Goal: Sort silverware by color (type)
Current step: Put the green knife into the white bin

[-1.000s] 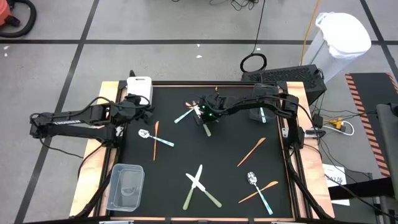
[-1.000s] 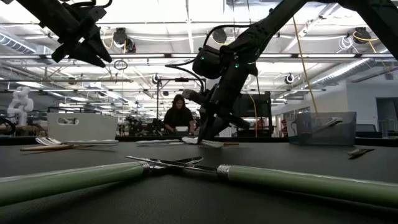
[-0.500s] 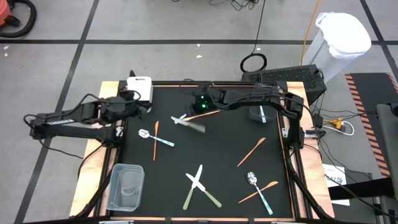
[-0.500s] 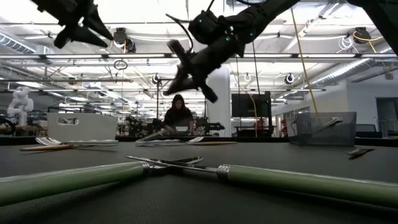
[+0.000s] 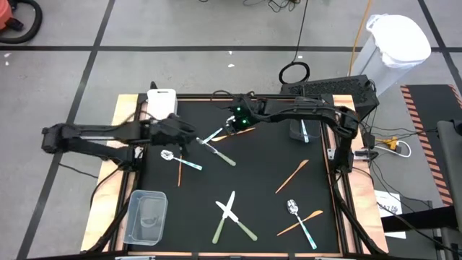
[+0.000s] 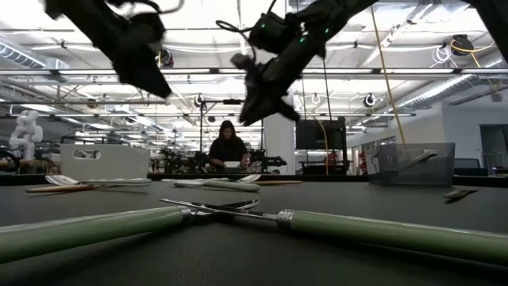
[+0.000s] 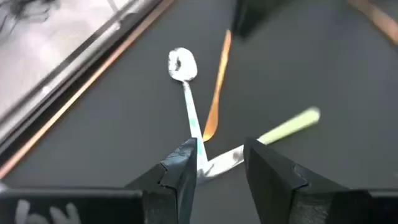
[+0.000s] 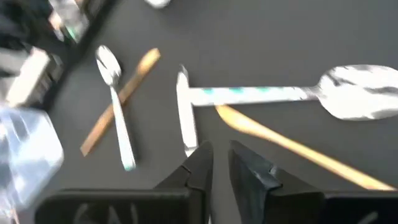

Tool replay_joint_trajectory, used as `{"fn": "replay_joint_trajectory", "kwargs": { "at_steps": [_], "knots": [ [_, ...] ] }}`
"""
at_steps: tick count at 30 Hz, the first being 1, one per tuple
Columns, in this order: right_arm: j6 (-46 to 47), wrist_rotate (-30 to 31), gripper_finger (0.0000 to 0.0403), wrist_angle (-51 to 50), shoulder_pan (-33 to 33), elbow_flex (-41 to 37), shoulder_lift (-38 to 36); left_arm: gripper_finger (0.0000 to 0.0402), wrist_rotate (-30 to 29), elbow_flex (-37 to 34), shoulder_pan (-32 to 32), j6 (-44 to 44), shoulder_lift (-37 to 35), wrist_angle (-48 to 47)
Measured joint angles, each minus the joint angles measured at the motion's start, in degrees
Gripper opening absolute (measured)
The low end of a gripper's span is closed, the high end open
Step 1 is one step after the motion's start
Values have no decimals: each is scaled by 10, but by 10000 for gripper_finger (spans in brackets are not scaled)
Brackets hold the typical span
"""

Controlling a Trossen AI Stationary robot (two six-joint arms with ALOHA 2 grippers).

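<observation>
My right gripper [image 5: 232,126] hangs high over the table's far middle [image 6: 252,107], open by a narrow gap [image 8: 221,163], with nothing between its fingers. Below it lie a pale-green knife [image 5: 219,153], a blue-handled spoon [image 8: 261,94] and an orange utensil [image 8: 292,149], flat on the mat. My left gripper [image 5: 185,136] is open [image 7: 221,167] above another blue-handled spoon [image 7: 185,68] that crosses an orange utensil [image 7: 216,93]. It touches neither.
A white bin [image 5: 162,101] stands at the far left, a clear bin [image 5: 146,215] at the near left, and a dark bin [image 5: 302,131] at the far right. Two crossed green knives [image 5: 231,215], an orange utensil [image 5: 292,175] and a spoon [image 5: 299,217] lie nearer.
My right gripper rose from the mat with the green knife, which tipped in the air. It then let go. The knife has fallen back and lies flat, a little left of where it was. My left gripper swung toward the table's middle and sank lower.
</observation>
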Motion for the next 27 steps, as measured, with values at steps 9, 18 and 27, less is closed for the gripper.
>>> {"fn": "replay_joint_trajectory", "kwargs": {
  "at_steps": [9, 18, 27],
  "knots": [
    [-85, 43, 70, -218, -16, 0, -129, 134, 107, 0, 1, 174, 220, 185],
    [-84, 105, 70, -286, -21, 0, -225, 134, 167, 35, 3, 231, 355, 207],
    [-77, 107, 70, -311, -18, 0, -238, 134, 177, 47, 23, 230, 419, 211]
  ]
}}
